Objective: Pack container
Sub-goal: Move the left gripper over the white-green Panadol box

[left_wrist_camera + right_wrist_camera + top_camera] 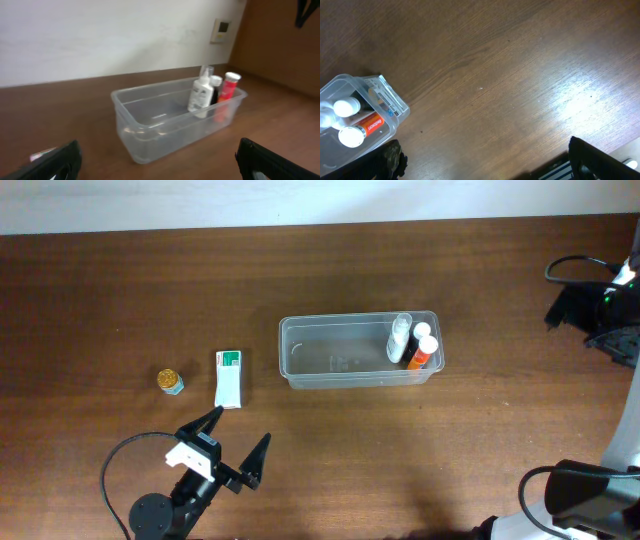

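The container (pixel 335 358), a clear plastic tub, lies at mid-table. At its right end stand a white bottle (pixel 400 338) and an orange tube (pixel 422 354). My left gripper (pixel 240 430) is open near the front left of the table, well short of the tub, with nothing between its fingers. In the left wrist view the container (pixel 150 135) is ahead with the white bottle (pixel 201 95) and orange tube (pixel 228 90) inside, and the left gripper (pixel 160 167) is open. My right gripper (pixel 485 170) is open over bare wood, to the right of the container (pixel 395 107).
A white and green box (pixel 229 378) and a small gold-topped jar (pixel 170 381) lie on the table left of the tub. The right arm (pixel 600 310) and its cables sit at the right edge. A black cable loops at the front left (pixel 120 460).
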You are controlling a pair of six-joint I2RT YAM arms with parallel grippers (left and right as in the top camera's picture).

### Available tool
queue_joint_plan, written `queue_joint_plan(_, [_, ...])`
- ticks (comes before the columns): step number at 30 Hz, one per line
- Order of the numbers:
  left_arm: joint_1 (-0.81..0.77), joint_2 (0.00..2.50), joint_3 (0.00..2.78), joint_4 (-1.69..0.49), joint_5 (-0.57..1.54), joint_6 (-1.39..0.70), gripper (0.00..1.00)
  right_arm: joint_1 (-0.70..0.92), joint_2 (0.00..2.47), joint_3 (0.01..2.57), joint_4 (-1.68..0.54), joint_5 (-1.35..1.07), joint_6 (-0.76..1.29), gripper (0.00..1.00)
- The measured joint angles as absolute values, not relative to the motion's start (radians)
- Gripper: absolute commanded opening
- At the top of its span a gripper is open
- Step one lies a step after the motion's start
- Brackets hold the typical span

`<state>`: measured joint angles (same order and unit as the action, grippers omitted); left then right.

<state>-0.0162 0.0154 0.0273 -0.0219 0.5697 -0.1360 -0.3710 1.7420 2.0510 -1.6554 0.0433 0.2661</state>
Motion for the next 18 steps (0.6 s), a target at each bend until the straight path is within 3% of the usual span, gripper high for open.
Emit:
queue_joint_plan(8, [-0.016,0.215,0.311,-0.265,0.567,-0.157,0.99,-0.371,1.742,2.051,-1.657,0.04,0.266,0.98])
queue_joint_plan(13, [-0.016,0.61,0.694,-0.654,0.54,-0.029,0.99,-0.371,1.742,2.047,-1.657,0.037,0.266,0.98])
queue_joint_plan(18, [-0.016,0.93,0.998,-0.833,0.542,0.036,0.99,-0.371,1.742,2.045,-1.657,0.036,0.266,0.98])
